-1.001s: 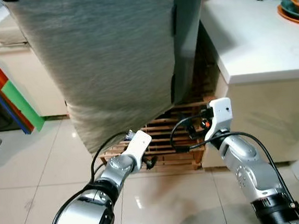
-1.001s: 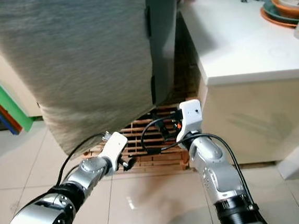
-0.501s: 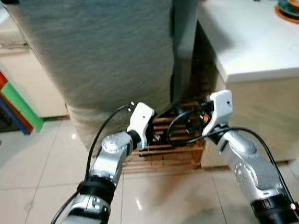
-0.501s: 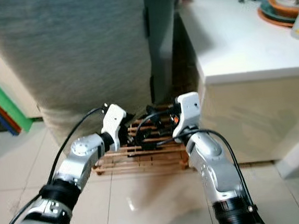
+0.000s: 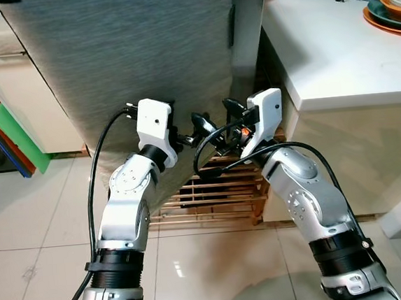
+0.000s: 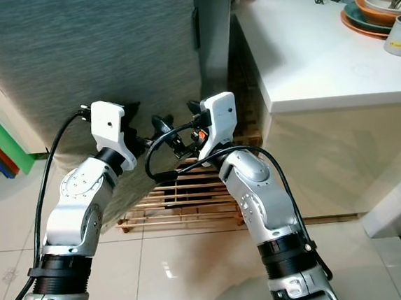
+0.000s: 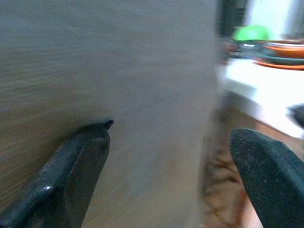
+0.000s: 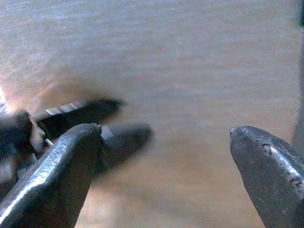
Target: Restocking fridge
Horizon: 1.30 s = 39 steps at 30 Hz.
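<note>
Both arms are raised in front of the robot, side by side, with the grey fridge door (image 5: 135,50) just beyond their fingertips. The left hand (image 5: 188,133) points toward the door's lower part, and in its wrist view its two black fingers (image 7: 71,166) stand wide apart with the brushed grey surface between them. The right hand (image 5: 216,124) is just beside the left one, its tips close to the left hand's tips; in its wrist view its fingers (image 8: 52,175) are likewise spread, holding nothing, and the left hand's dark fingers show between them against the door. Below both hands a wooden slatted pallet (image 5: 212,198) lies on the tiled floor (image 5: 40,241) under the fridge's foot. To the right hand's outer side a white tabletop (image 5: 332,47) runs back, carrying stacked plates (image 5: 388,11) at its far end and a grey mug (image 6: 400,36) near them. To the left hand's outer side stands a cream cabinet (image 5: 12,89) with coloured boards (image 5: 5,128) leaning by it.
</note>
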### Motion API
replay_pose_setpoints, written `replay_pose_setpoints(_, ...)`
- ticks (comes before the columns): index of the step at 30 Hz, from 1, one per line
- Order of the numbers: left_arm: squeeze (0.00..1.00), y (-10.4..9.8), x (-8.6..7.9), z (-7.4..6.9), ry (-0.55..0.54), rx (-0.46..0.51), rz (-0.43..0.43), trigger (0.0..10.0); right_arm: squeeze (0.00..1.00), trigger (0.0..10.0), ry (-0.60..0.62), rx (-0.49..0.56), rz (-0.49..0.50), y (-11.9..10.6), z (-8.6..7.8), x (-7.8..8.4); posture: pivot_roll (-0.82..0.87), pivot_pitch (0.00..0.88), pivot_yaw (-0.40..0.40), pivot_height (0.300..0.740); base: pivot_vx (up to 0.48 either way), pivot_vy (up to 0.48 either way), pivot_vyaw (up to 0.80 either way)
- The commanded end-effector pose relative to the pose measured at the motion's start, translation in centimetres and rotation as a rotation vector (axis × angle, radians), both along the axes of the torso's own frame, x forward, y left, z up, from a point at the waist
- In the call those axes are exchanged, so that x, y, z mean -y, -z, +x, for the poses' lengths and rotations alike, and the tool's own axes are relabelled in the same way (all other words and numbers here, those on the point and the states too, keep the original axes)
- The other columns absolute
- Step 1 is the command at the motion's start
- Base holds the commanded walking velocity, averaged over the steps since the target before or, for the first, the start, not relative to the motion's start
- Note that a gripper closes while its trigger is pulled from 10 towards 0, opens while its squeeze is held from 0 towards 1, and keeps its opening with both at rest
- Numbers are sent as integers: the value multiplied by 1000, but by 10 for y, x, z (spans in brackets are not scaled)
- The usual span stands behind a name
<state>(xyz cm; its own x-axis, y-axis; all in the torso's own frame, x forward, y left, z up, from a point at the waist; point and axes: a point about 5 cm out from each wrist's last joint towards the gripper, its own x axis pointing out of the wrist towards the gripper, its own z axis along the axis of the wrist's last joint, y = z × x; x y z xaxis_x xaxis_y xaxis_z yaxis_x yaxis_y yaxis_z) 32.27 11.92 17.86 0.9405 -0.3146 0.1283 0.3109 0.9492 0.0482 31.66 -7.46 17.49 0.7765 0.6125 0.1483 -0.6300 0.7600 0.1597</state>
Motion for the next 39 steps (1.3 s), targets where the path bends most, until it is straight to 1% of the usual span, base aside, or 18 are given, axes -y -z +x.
replay_pose_setpoints(1,0,-3,-22,0,-135,-4,11,10000,0,10000,27,-2,-4,1,3,3,18,0,5,740,0,0,0)
replay_pose_setpoints(2,0,2,-34,1,-209,-46,15,10000,0,10000,75,-5,-11,2,6,10,15,0,6,740,0,0,0)
replay_pose_setpoints(3,0,2,-34,1,-209,-46,15,10000,0,10000,75,-5,-11,2,6,10,15,0,6,740,0,0,0)
replay_pose_setpoints(4,0,7,-45,4,-267,-84,25,10000,0,10000,141,-9,-19,4,10,19,10,0,7,740,0,0,0)
replay_pose_setpoints(6,0,13,-54,7,-316,-122,26,10000,0,10000,213,-13,-30,7,13,31,3,0,8,740,0,0,0)
replay_pose_setpoints(7,0,13,-54,7,-316,-122,26,10000,0,10000,213,-13,-30,7,13,31,3,0,8,740,0,0,0)
replay_pose_setpoints(10,0,19,-65,14,-359,-131,47,10000,0,10000,257,-16,-37,9,12,42,-8,0,9,740,0,0,0)
replay_pose_setpoints(11,0,23,-73,17,-395,-147,55,10000,0,10000,259,-17,-41,10,11,44,-14,0,10,740,0,0,0)
replay_pose_setpoints(12,0,27,-85,23,-449,-166,75,10000,0,10000,265,-18,-47,12,9,46,-17,0,11,740,0,0,0)
replay_pose_setpoints(14,0,29,-88,24,-463,-172,85,10000,0,10000,267,-18,-49,13,8,47,-17,0,11,740,0,0,0)
replay_pose_setpoints(16,0,29,-91,25,-475,-174,77,10000,0,10000,276,-17,-57,14,7,48,-27,0,15,740,0,0,0)
replay_pose_setpoints(19,0,25,-81,26,-426,-146,68,10000,0,10000,305,4,-83,14,6,51,-31,0,19,740,0,0,0)
replay_pose_setpoints(21,0,24,-70,24,-372,-120,61,10000,0,10000,319,0,-78,16,4,52,-41,0,29,740,0,0,0)
replay_pose_setpoints(22,0,23,-59,24,-334,-90,43,10000,0,10000,325,-11,-67,20,1,52,-43,0,31,740,0,0,0)
replay_pose_setpoints(23,0,22,-56,24,-318,-80,24,10000,0,10000,326,-17,-63,21,0,51,-43,0,33,740,0,0,0)
replay_pose_setpoints(26,0,18,-50,25,-288,-52,1,10000,0,10000,327,-24,-60,24,-2,49,-42,0,35,740,232,0,0)
replay_pose_setpoints(31,0,10,-40,27,-238,-20,28,10000,0,10000,333,-37,-59,31,-4,45,-38,0,40,740,435,0,0)
replay_pose_setpoints(39,0,6,-36,26,-197,-3,17,10000,0,10000,339,-48,-48,35,-6,42,-32,0,50,740,435,0,0)
